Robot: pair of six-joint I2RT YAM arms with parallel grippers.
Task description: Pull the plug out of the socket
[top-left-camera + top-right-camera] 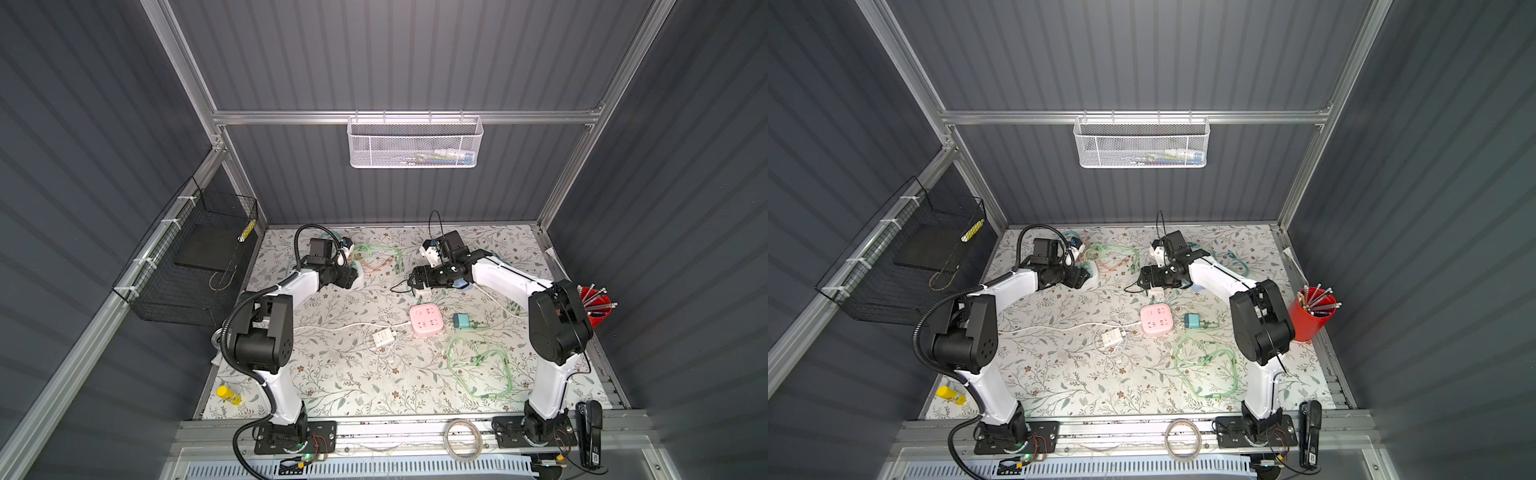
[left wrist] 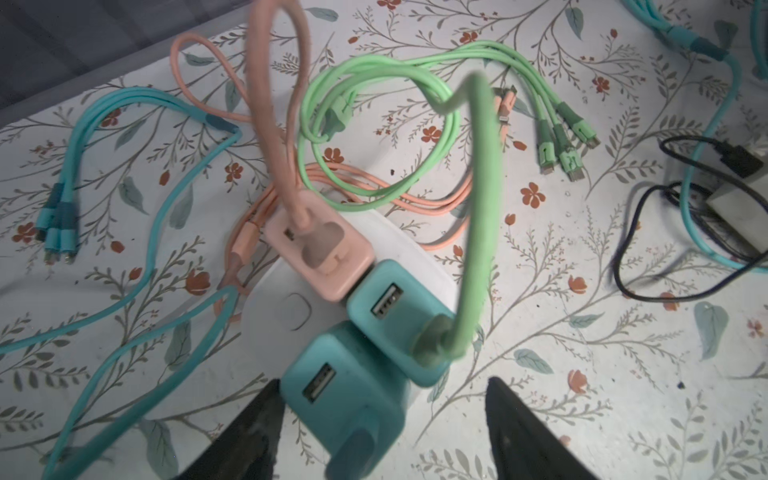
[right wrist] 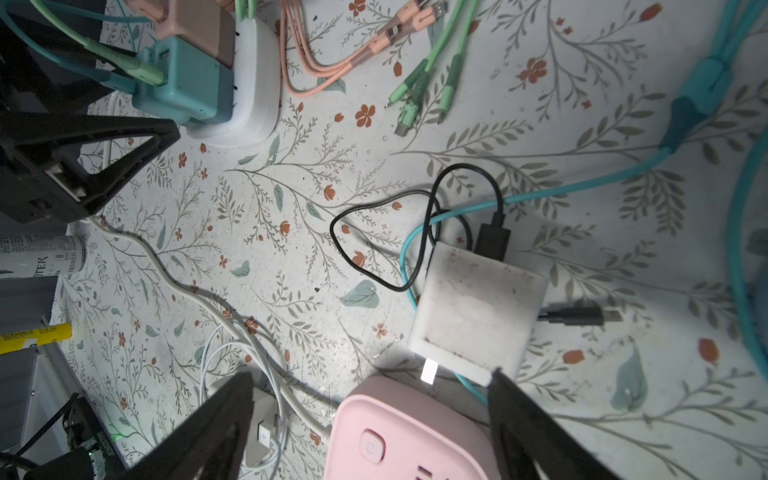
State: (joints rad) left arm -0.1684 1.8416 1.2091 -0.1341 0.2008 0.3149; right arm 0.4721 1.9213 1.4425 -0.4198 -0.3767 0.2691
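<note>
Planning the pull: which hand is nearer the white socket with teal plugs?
Left. The left hand straddles a teal plug on the white socket; right hand hovers by the pink socket.

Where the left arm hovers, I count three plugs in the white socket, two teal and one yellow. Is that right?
Not quite. The pink plug is pink, not yellow, as the left wrist view shows. The rest holds: a teal plug and a second teal plug share the white socket with it.

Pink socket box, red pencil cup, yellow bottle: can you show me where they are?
Pink socket box [image 1: 425, 319]: in a top view, middle of its top face.
Red pencil cup [image 1: 1306, 326]: in a top view, its outer wall.
Yellow bottle [image 1: 229, 395]: in a top view, middle of its body.
</note>
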